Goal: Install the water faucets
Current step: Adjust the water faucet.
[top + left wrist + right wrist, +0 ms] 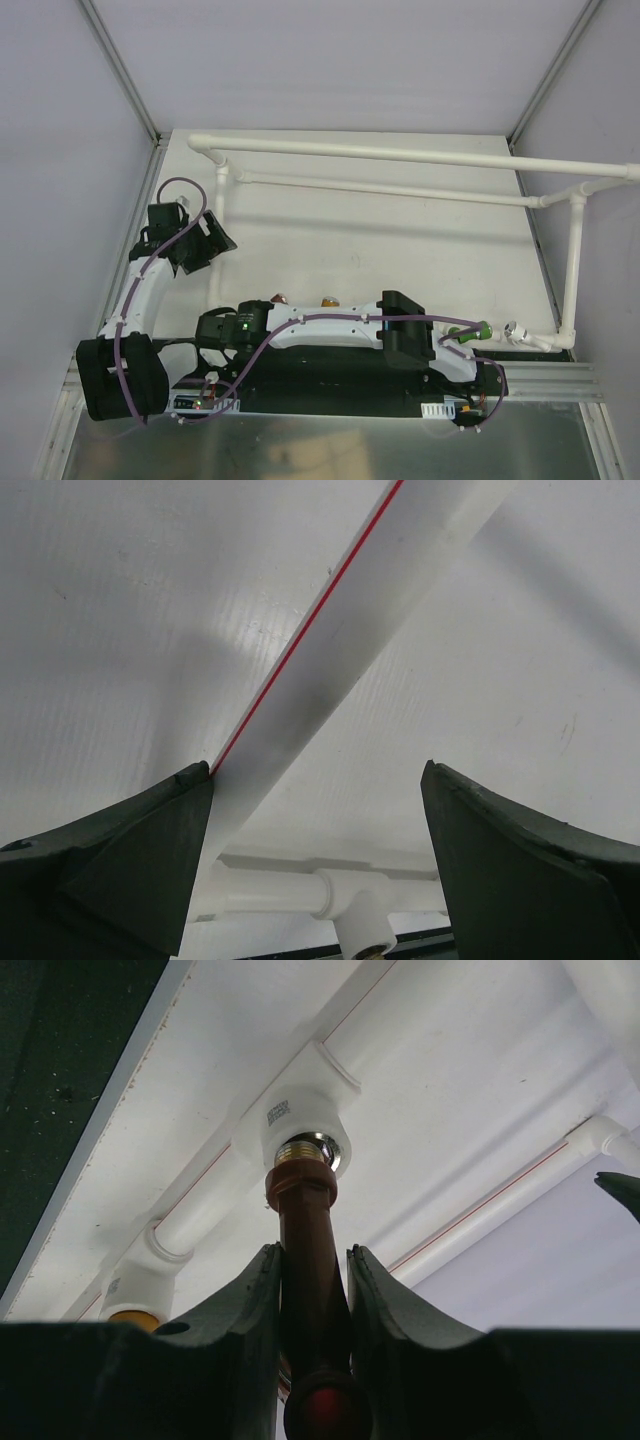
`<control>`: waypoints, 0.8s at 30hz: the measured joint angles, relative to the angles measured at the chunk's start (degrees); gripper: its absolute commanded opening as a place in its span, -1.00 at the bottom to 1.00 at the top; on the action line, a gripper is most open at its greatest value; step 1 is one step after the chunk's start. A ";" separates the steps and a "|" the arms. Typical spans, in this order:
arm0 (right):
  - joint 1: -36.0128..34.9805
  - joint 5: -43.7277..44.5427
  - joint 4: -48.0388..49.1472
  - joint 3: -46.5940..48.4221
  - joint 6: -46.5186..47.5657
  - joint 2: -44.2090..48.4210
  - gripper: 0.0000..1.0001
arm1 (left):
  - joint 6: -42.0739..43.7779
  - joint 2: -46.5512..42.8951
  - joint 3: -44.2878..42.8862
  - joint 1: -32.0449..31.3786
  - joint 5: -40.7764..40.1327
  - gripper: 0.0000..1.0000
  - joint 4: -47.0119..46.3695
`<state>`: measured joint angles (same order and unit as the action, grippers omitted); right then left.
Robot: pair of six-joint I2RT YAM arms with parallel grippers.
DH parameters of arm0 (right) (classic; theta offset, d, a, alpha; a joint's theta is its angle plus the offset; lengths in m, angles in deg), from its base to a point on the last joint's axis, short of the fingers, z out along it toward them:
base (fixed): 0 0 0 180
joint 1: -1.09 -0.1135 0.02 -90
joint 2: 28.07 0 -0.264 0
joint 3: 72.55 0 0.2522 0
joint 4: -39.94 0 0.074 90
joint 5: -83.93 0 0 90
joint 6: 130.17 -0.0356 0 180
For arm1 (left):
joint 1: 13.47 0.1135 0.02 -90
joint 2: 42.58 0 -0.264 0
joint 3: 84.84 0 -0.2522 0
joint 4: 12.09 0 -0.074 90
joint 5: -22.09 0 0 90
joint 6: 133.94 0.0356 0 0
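In the right wrist view my right gripper (312,1252) is shut on the brown faucet (305,1220). The faucet's brass end sits in the mouth of a white tee fitting (290,1120) on the pipe frame. In the top view the brown faucet (278,298) and an orange faucet (328,299) show just beyond the right arm, and a green faucet (482,329) sits near the frame's right corner. My left gripper (316,765) is open over the frame's left side (205,243). A white pipe with a red line (330,650) passes by its left finger, which holds nothing.
The white PVC pipe frame (400,155) runs along the back, left and right of the white table. An empty tee fitting with a brass insert (362,930) lies below the left gripper. A black base plate (330,385) borders the near edge. Grey walls enclose the table.
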<state>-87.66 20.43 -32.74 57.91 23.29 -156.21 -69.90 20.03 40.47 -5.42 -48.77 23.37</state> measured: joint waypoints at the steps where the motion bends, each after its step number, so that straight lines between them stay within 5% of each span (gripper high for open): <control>1: 0.00 0.02 0.02 -0.04 -0.02 0.00 -1.00 | 0.04 0.46 -0.07 -0.68 0.15 0.74 0.00; 13: 0.00 0.55 0.17 -0.35 -0.24 0.02 -1.00 | 2.69 -1.70 -0.61 -3.23 -3.23 0.74 0.48; 24: 0.00 0.68 0.00 -0.59 -0.85 0.02 -1.00 | 3.78 0.22 -2.01 -5.31 -3.69 0.37 0.11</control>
<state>-87.66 21.11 -32.74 57.32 22.44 -156.18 -66.12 20.25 38.46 -10.73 -52.47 23.48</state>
